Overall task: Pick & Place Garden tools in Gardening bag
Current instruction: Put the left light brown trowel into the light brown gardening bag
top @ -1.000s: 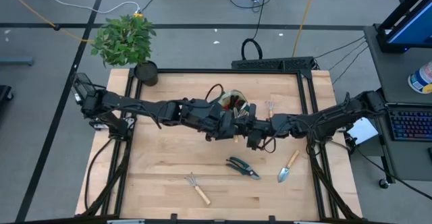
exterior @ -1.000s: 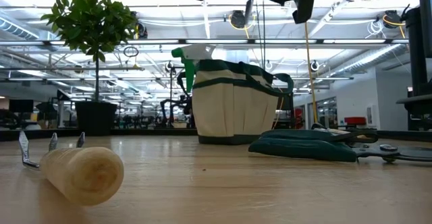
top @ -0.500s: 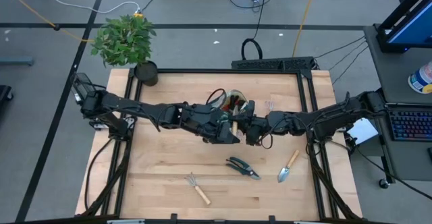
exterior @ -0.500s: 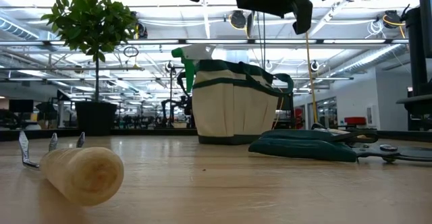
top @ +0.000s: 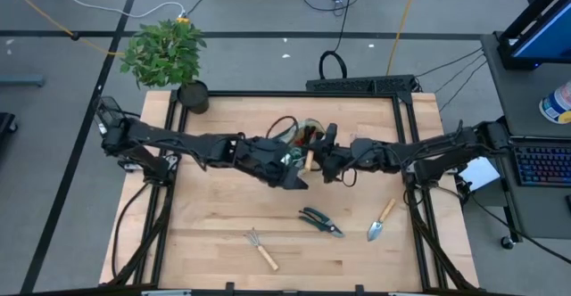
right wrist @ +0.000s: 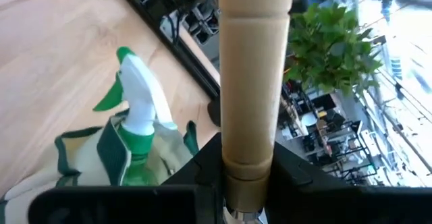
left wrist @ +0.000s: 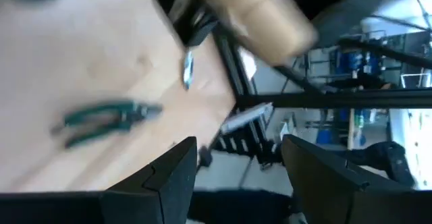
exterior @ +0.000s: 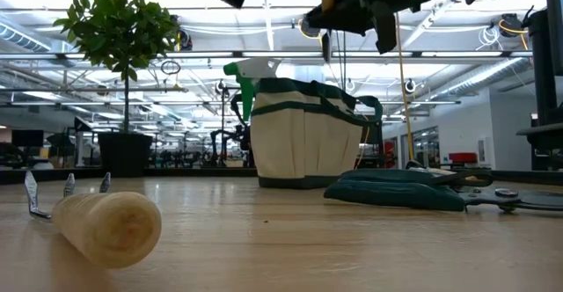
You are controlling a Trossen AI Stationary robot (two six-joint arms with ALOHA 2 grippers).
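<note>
The gardening bag [top: 302,134], beige with green trim, stands at the table's far middle with a green-white sprayer [right wrist: 137,109] in it. My right gripper [top: 323,160] hovers just in front of the bag, shut on a wooden-handled tool [right wrist: 250,75]. My left gripper [top: 298,171] is beside it, open, with nothing between its fingers [left wrist: 172,177]; the tool's handle [left wrist: 255,11] shows beyond them. On the near part of the table lie a small rake [top: 261,248], dark shears [top: 320,221] and a trowel [top: 381,219]. My right gripper pinches the tool's wooden handle near its metal end [right wrist: 247,171] between its two fingers [right wrist: 210,163]. The fingers come in about level from the table's right. The handle sticks out ahead of them, and the tool is lifted clear of table and bag.
A leafy potted plant [top: 167,57] stands at the table's far left corner. Another small rake [top: 357,142] lies to the right of the bag. A black frame rail [top: 294,94] runs along the table's edges.
My right gripper has carried the tool toward the far edge, closer to the bag. My left gripper has rolled about its own line and now stands apart from the handle.
</note>
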